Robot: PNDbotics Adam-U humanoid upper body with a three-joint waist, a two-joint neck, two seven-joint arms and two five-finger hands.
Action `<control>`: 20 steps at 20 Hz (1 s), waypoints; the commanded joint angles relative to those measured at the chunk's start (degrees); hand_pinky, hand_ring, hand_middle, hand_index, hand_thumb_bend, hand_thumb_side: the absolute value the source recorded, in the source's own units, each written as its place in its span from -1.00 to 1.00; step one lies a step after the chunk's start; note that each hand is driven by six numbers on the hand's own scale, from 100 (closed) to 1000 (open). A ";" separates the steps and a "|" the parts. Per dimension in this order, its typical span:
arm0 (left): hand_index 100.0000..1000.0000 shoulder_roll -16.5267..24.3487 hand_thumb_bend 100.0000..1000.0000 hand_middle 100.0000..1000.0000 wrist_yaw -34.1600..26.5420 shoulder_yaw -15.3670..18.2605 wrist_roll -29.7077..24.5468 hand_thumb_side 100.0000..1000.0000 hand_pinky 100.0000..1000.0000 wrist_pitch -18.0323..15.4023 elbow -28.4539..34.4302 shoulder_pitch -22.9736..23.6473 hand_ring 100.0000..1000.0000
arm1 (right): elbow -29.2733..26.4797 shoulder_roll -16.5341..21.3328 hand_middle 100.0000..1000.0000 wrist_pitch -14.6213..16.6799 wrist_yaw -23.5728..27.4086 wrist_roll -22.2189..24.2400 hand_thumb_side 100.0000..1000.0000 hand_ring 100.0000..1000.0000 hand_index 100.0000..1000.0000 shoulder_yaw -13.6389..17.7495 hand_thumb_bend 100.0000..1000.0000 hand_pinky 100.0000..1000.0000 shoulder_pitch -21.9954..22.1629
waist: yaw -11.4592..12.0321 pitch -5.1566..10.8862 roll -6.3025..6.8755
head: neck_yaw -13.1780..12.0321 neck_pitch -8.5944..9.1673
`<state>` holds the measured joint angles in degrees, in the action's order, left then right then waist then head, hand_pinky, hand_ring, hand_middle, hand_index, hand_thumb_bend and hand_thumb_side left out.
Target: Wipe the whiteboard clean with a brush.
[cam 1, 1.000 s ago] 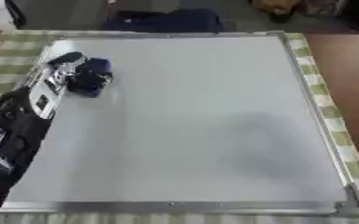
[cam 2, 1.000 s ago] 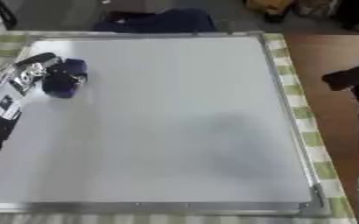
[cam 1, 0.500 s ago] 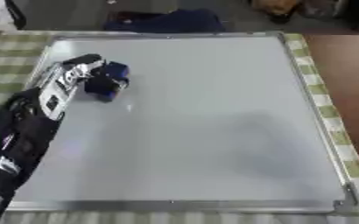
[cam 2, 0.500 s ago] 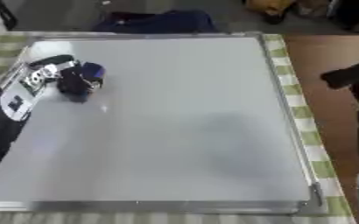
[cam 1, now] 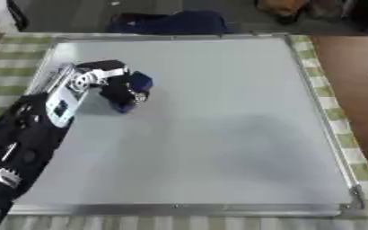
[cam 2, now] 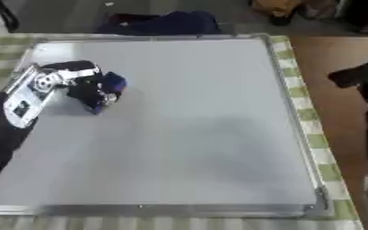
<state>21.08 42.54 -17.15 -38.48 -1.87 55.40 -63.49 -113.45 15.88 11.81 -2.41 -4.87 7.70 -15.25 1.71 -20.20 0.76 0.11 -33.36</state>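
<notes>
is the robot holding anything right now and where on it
The left hand is curled around a small dark-blue brush on the whiteboard; which part it holds cannot be told. The right hand holds nothing visible.

Whiteboard [cam 1: 218, 134]: flat on the table [cam 1: 6, 63].
Left hand [cam 1: 101, 83]: on the board's upper left.
Brush [cam 1: 132, 92]: under that hand, on the board.
Right hand [cam 2: 360, 78]: off the board's right edge.

The robot's left arm reaches in from 7 o'clock toward 11 o'clock, its black forearm angled upward, the left hand [cam 1: 112, 85] with fingers curled downward around a dark blue object. The right hand [cam 2: 358, 75] shows dark at 3 o'clock, its fingers indistinct.
</notes>
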 commanded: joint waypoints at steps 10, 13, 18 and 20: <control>-0.82 5.19 -1.00 -0.56 -7.44 -9.02 -5.46 0.20 -0.44 -2.84 16.22 2.65 -0.06 | -1.14 1.18 -0.18 0.03 0.32 -0.39 0.94 0.17 -0.12 0.10 -1.00 0.39 -0.23 | 0.17 1.71 -0.01 | 0.06 -0.93; -0.83 5.88 -1.00 -0.57 -8.86 -10.85 -6.00 0.16 -0.46 -2.19 20.08 3.20 -0.07 | -1.14 1.17 -0.18 0.00 0.26 -0.38 0.94 0.17 -0.12 0.05 -1.00 0.39 -0.28 | 0.26 1.65 0.02 | 0.01 -1.02; -0.83 6.70 -1.00 -0.58 -10.37 -13.02 -6.70 0.14 -0.46 -0.91 24.72 3.84 -0.08 | -1.14 1.19 -0.18 -0.02 0.29 -0.36 0.94 0.17 -0.12 -0.04 -1.00 0.39 -0.38 | 0.48 1.61 0.02 | -0.07 -1.02; -0.83 6.98 -1.00 -0.58 -10.97 -13.75 -7.27 0.14 -0.46 -0.66 26.20 4.09 -0.08 | -1.14 1.21 -0.18 -0.01 0.31 -0.38 0.94 0.17 -0.12 -0.05 -1.00 0.39 -0.41 | 0.48 1.62 0.02 | -0.09 -1.11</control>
<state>26.44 32.17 -30.79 -45.47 -2.81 79.75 -58.63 -113.45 15.89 11.77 -2.37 -5.09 7.67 -15.14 2.15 -20.07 0.79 0.11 -34.17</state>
